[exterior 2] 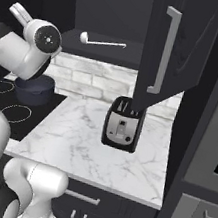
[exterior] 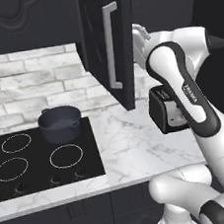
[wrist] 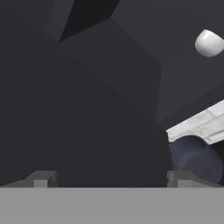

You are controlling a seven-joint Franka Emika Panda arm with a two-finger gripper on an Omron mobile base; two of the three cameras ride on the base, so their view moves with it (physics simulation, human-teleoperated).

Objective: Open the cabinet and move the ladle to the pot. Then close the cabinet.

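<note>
The cabinet point(exterior 2: 177, 52) door was seen swung wide open, its silver bar handle point(exterior 2: 165, 50) catching the light. The ladle point(exterior 2: 100, 41) was found lying flat on the dark shelf inside, bowl end away from the door. Below the cabinet, the pot point(exterior: 59, 123) was set on the black cooktop point(exterior: 21, 162). The gripper point(wrist: 111, 177) was held with its jaws spread wide apart, nothing between them. The toaster point(exterior 2: 123, 124) was left under the open door.

Left base view: behind arm, left, facing down over cooktop point(exterior: 40, 157). Right base view: opposite side, sharing pot point(exterior 2: 33, 89), toaster point(exterior 2: 123, 124), open cabinet point(exterior 2: 178, 47). Hand view: close, facing dark cabinet interior.
</note>
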